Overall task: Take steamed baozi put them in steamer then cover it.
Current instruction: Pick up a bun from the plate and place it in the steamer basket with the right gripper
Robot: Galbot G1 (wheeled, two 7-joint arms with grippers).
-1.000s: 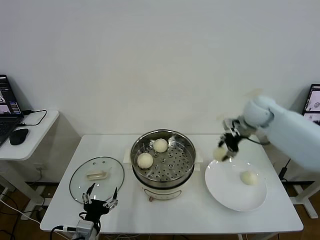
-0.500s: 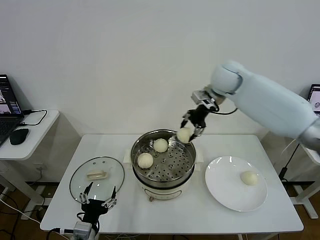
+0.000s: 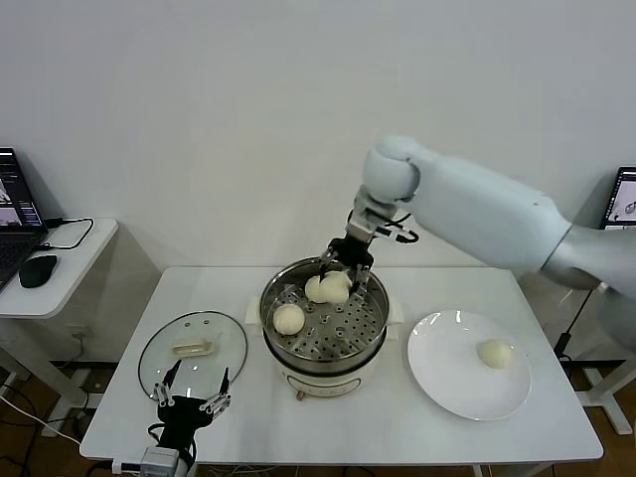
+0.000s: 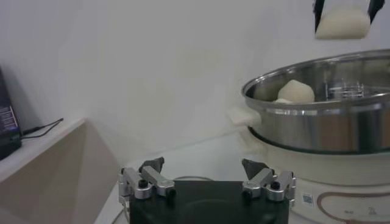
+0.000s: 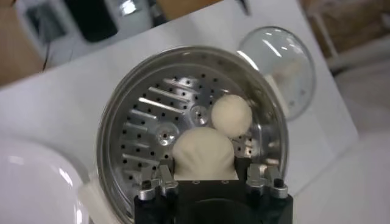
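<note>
While a baozi is held over the steamer, the drop spot lies further toward the steamer's front.
The right gripper is clamped on the bun above the steamer's back part, just beside one bun on the tray; another sits nearer the cover. A fourth is left on the plate. The left gripper, fingers spread wide, is parked by the cover.

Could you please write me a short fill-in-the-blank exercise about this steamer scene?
1. The right gripper holds a bun above the ____.
2. The number of buns left on the white plate is ____.
3. The glass lid lies on the table to the steamer's ____.
4. The left gripper, near the lid, is ____.

Missing words: steamer; one; left; open
</note>
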